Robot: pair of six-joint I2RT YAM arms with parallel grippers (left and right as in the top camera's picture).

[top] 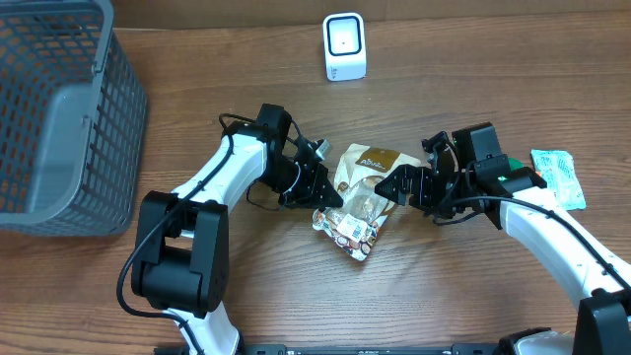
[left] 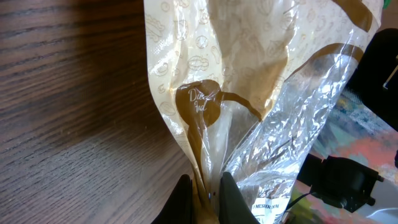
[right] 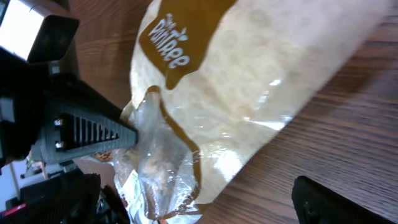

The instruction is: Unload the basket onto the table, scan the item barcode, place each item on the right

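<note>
An edge of the snack bag (top: 367,166) is pinched by the left hand (left: 205,190); the right hand (top: 392,185) is spread wide at its other side.

We see the basket (top: 108,138) cut off at the overhead's left edge; the bag's (left: 205,62) small print is unreadable.

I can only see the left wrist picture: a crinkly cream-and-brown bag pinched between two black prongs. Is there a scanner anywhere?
Observer: Yes. The overhead view shows a small white scanner standing beyond the bag, well apart from it.
Operator: Is the other arm helping?
Observer: Its right tool is open at the bag's right side, not closed on it.
Operator: Anything else around?
Observer: A grey mesh basket sits off to the left.
</note>
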